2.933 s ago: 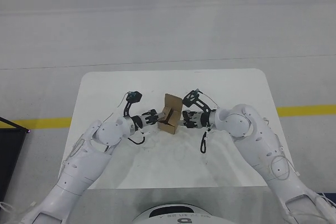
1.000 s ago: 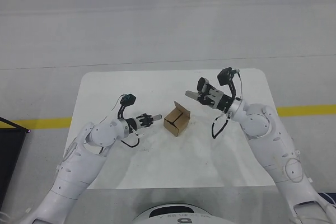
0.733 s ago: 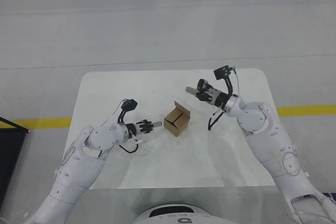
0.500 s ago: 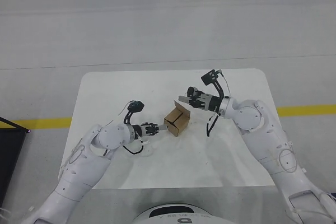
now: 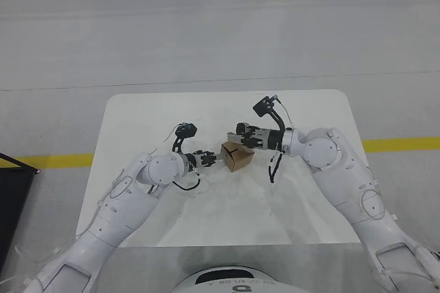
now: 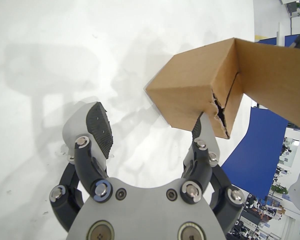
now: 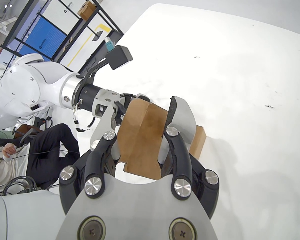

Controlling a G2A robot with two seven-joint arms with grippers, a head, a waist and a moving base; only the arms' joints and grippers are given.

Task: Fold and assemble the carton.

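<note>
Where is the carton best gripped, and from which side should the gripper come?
Probably the free flap: a thin flat panel standing out from the carton, so jaws can close on both faces. Come from its free edge, where the right gripper is. Avoid the torn corner by the left gripper.

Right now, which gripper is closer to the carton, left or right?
Right, narrowly. The right gripper straddles a raised flap of the carton, with cardboard between its open jaws. The left gripper is open at a carton corner, one fingertip touching it and the other apart.
</note>
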